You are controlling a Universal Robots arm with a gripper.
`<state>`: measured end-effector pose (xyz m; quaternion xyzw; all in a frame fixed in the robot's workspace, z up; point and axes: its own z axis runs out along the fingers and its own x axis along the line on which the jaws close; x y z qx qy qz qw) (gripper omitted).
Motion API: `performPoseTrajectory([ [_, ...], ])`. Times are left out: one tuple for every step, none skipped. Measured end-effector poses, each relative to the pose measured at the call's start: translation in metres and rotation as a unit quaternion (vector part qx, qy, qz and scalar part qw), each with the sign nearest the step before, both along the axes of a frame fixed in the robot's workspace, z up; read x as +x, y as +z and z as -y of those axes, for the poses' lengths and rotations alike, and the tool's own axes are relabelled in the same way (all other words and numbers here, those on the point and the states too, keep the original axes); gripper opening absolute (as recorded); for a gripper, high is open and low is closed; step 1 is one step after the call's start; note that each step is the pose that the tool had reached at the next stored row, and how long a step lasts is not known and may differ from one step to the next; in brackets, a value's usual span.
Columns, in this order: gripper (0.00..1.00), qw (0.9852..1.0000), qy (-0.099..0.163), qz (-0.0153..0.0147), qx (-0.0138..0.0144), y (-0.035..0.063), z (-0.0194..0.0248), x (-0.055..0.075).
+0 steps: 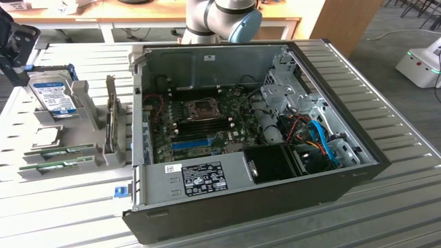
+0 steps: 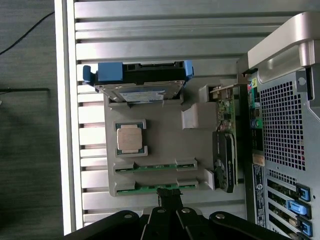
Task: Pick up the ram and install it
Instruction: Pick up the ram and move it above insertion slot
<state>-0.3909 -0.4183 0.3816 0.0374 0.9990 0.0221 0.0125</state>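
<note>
I have the gripper hanging above the grey plastic parts tray, and its pads look drawn together, holding nothing. In the wrist view its tips sit over the outer of two slots. One long green circuit-board ram stick lies in that slot along the tray's edge. The second ram stick lies parallel just beside it.

On the exterior view the tray sits at nine o'clock from the open black computer case. The ram sticks occupy its seven o'clock corner, with nothing standing over them. A square silver processor chip rests near the tray's middle. The silver hard drive with a blue label leans at twelve o'clock in its blue bracket. An upright green expansion card stands along the tray's three o'clock edge, between the sticks and the case wall, so that side is tight.

The case lies open-side up on the slatted metal table, and its rim frames a wide opening. On the motherboard, dark memory slots run just above a blue plastic slot. The table's edge runs close to the tray's outer side.
</note>
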Motion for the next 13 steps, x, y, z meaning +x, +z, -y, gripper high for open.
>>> performPoseTrajectory([
  [0.11,1.0,0.0,0.0,0.0,0.0,0.0,0.0],
  [0.11,1.0,0.0,0.0,0.0,0.0,0.0,0.0],
  [0.11,1.0,0.0,0.0,0.0,0.0,0.0,0.0],
  [0.11,1.0,0.0,0.0,0.0,0.0,0.0,0.0],
  [0.11,1.0,0.001,0.0,0.0,0.0,0.0,0.0],
  [0.11,1.0,0.003,0.0,0.0,0.0,0.0,0.0],
  [0.11,1.0,0.006,0.0,0.0,0.0,0.0,0.0],
  [0.11,1.0,0.008,0.0,0.0,0.0001,0.0,0.0],
  [0.11,0.9999,0.011,0.0,0.0,0.0,0.0,0.0],
  [0.11,0.9999,0.014,0.0,0.0,0.0,0.0,0.0],
  [0.11,0.9998,0.018,0.0,0.0,0.0,0.0,0.0],
  [0.11,0.9997,0.023,0.0,0.0,0.0,0.0,0.0],
  [0.11,0.9996,0.028,0.0,0.0,0.0,0.0,0.0],
])
